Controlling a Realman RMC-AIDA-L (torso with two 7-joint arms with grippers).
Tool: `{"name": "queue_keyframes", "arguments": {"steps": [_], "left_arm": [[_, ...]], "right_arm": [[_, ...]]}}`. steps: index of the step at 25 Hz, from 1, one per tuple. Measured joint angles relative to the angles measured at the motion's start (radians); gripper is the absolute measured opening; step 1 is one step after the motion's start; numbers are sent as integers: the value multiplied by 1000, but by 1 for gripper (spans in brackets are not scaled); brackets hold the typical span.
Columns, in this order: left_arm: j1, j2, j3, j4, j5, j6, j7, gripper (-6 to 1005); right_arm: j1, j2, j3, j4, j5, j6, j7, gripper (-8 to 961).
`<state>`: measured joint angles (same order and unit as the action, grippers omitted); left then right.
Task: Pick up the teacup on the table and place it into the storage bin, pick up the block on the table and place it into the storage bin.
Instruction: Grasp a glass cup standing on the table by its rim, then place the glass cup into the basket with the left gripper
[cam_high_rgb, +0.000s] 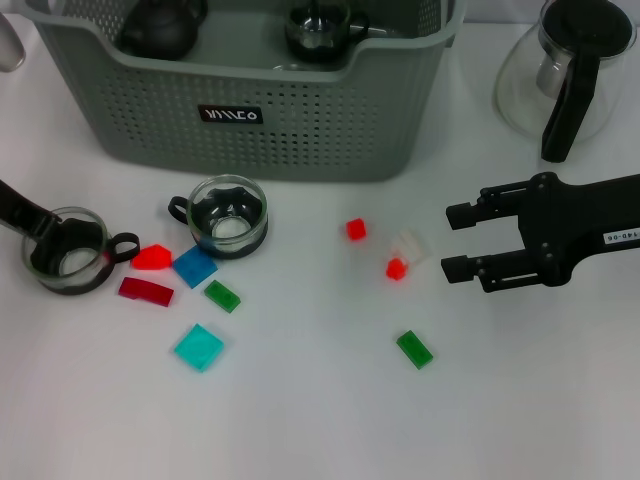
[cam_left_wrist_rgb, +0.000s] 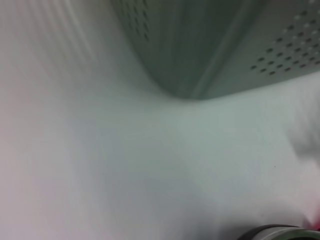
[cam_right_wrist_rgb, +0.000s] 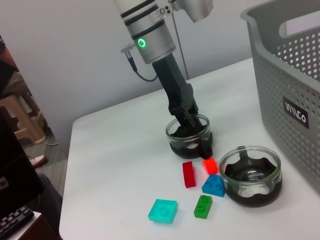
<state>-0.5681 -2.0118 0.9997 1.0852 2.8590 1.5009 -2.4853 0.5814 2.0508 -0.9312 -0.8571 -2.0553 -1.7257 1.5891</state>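
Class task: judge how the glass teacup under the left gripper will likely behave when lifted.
The teacup looks like glass: probably rigid, smooth, maybe slippery and breakable. The left gripper reaches inside its rim, so it may tilt when lifted. Its side handle could swing it off-centre.

Robot laboratory or test room. A white tabletop (cam_right_wrist_rgb: 115, 150) stands against a plain grey wall (cam_right_wrist_rgb: 65, 55). Beyond the tabletop's left edge stand a wooden stool (cam_right_wrist_rgb: 22, 117) and a shoe (cam_right_wrist_rgb: 36, 161) on the floor; beside its near corner, a dark cabinet (cam_right_wrist_rgb: 15, 175) with a keyboard (cam_right_wrist_rgb: 12, 220). A robot arm (cam_right_wrist_rgb: 155, 45) with a green indicator light reaches over the tabletop.
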Motion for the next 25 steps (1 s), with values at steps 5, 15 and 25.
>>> {"name": "queue_keyframes", "arguments": {"steps": [5, 15, 25], "left_arm": [[0, 3, -2, -8, 0, 3, -1, 361], [-5, 5, -92, -6, -2, 38, 17, 95], [-100, 171, -706, -416, -208, 369, 413, 46]], "right_arm": [[-3, 0, 0, 0, -1, 0, 0, 713], [-5, 0, 1, 0, -1, -4, 0, 712], [-5, 3, 10, 0, 0, -7, -2, 713]]}}
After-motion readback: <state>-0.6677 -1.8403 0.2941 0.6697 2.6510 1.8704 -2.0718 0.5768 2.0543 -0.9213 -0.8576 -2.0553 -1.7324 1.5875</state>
